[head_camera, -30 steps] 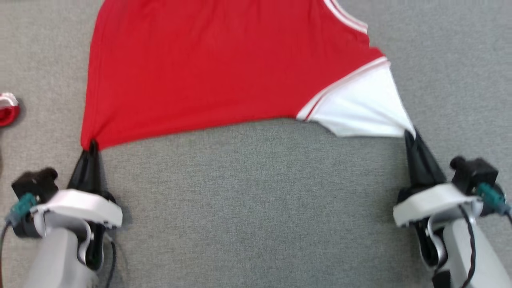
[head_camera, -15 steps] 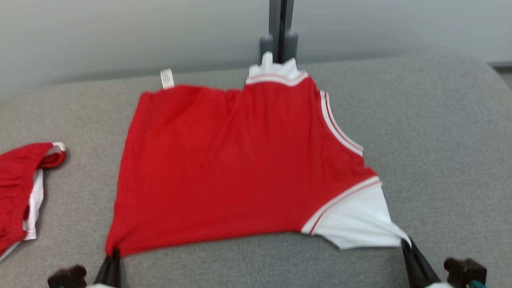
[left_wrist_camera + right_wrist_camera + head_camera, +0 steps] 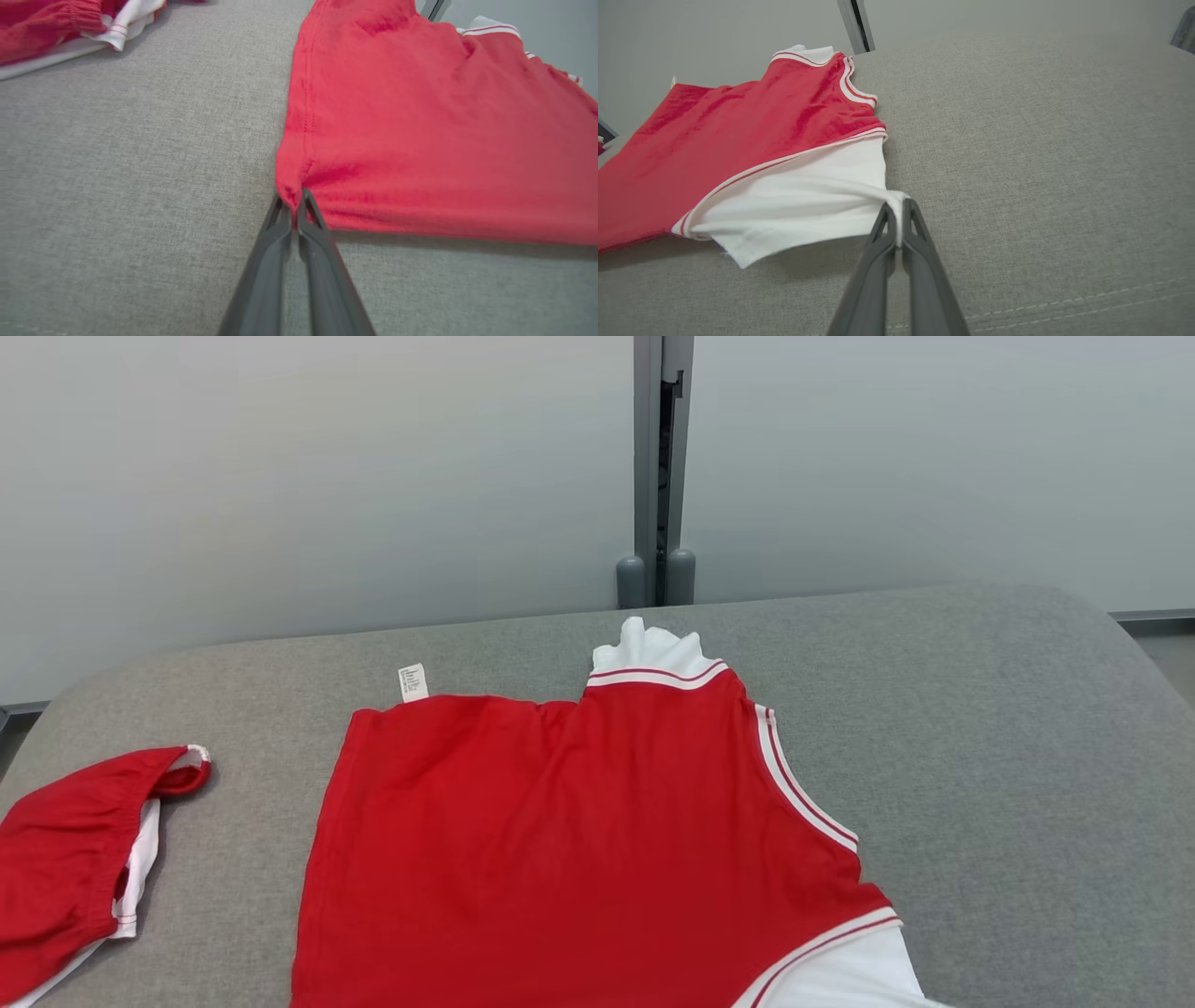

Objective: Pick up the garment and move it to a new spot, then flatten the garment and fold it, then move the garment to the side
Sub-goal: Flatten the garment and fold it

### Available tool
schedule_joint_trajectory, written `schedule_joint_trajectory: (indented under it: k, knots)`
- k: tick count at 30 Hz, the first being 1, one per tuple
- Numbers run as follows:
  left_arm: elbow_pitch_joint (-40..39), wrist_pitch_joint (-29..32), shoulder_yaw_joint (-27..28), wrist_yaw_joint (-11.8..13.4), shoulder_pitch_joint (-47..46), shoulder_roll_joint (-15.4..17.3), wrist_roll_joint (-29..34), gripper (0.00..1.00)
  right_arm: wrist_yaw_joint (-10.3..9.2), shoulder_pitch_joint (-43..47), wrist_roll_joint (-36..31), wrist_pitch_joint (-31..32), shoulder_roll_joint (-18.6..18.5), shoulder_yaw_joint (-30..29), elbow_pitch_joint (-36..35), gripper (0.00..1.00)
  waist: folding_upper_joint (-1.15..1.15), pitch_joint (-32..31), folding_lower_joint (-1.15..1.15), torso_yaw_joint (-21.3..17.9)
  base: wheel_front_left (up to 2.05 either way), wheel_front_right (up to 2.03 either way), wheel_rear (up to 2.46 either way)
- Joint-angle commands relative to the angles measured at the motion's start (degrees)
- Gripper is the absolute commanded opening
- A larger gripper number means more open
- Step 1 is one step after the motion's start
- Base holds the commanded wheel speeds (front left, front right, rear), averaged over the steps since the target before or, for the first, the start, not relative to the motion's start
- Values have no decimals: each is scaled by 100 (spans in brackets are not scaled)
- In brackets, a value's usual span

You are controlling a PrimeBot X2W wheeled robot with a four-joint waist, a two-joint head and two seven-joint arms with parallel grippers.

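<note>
Listener: Surface first, please. What carries everything?

Describer: Grey fabric-covered counter (image 3: pixel 980 709), rounded at its far corners, set against a pale wall.

Listener: And the garment?

Describer: Red sleeveless jersey (image 3: pixel 560 849) with white striped trim, spread over the middle of the counter. It lies mostly flat, with soft ripples toward its far edge. A white panel (image 3: pixel 808 196) shows at its near right corner.

Listener: Anything beside it?

Describer: A second red-and-white garment (image 3: pixel 65 859) lies bunched at the counter's left edge, apart from the jersey. I judge it is simply parked out of the way.

Listener: What grips the jersey?

Describer: Both arms. The left tool (image 3: pixel 293 198) is clenched on the red near-left corner. The right tool (image 3: pixel 899 207) is clenched on a drawn-out tip of the white panel. They sit low and well apart, so the near hem runs taut between them, with a thin shadow beneath it. That looks like flattening to me: pulling on two corners draws wrinkles out before any fold.

Listener: Smallest detail?

Describer: A white care label (image 3: pixel 412 681) pokes out at the jersey's far left corner.
</note>
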Motion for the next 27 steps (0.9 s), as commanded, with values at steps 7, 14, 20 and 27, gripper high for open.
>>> schedule_joint_trajectory:
  k: [7, 14, 20, 27]
  knots:
    - [-750, -1, -64, 2, -357, 27, -26, 0, -22, -437, -59, -31, -46, -159, -554, 0, 0, 291, 0, 21, 0, 0, 0]
    - [-637, -1, -301, 1, -1370, 91, 70, 0, -18, -1752, -245, -31, -32, -85, -227, 0, 0, 858, 0, 126, 0, 0, 0]
    - [-272, -1, -520, 0, -2039, 163, 108, 0, -17, -2473, -428, -31, -30, -38, 233, 0, 0, 1276, 0, 214, 0, 0, 0]
    - [119, -1, -667, 0, -2755, 286, -7, 0, -17, -3217, -529, -31, -28, -125, 872, 0, 0, 1765, 0, 289, 0, 0, 0]
